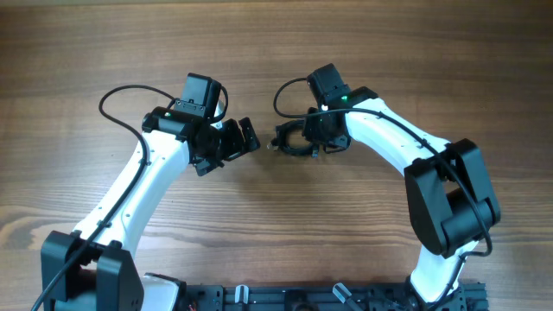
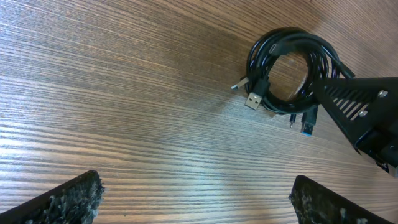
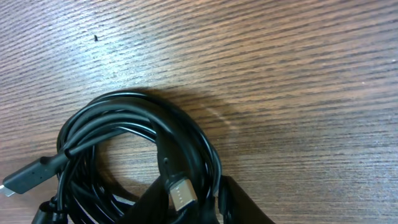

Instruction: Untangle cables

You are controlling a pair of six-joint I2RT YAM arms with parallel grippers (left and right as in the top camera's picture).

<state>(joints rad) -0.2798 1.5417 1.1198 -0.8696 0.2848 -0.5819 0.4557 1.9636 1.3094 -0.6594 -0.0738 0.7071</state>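
Three thin black cables (image 3: 186, 143) lie wound together in one small coil on the wooden bench (image 1: 276, 233), between the two arms and nearer the right one. The right end effector (image 3: 196, 193) is down on the coil's near edge, its dark fingers either side of a few strands and a metal-tipped plug (image 3: 180, 196); from these views it cannot be told whether they are pinching the cords or only straddling them. The left end effector (image 1: 244, 138) hangs just beside the coil and apart from it, its fingers spread wide and holding nothing. The cords look light, limp and smooth-jacketed, so they would likely slide over each other and drag the whole bundle along if pulled from one spot. The plugs offer the firmest hold. A blue-tipped plug (image 2: 308, 127) sticks out of the coil's front edge, beside the right end effector, and a flat silver plug sticks out on the side facing the left arm, where a free end could be drawn out while the other arm pins the rest. Another plug (image 3: 25, 177) trails out at the left edge of the right wrist view.
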